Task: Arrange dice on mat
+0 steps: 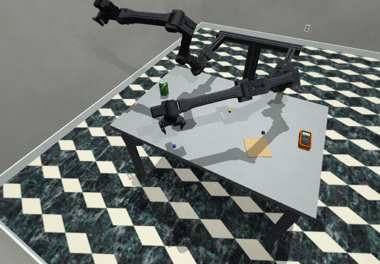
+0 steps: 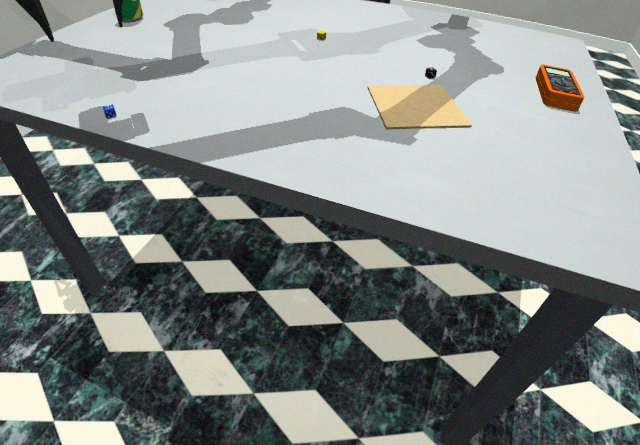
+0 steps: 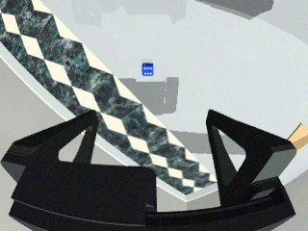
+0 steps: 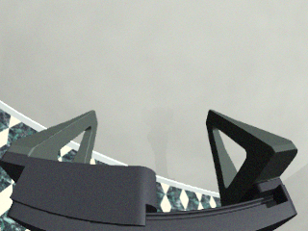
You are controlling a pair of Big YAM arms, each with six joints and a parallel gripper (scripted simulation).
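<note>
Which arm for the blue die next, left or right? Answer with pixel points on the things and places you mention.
Left, I'd say. Its open gripper (image 1: 174,130) (image 2: 86,33) (image 3: 153,115) hangs near the blue die (image 1: 174,145) (image 2: 109,111) (image 3: 147,69), which its wrist view shows. The right gripper (image 1: 98,22) (image 4: 151,115) is off beyond the table (image 1: 214,169) (image 2: 289,161), facing the wall.
</note>
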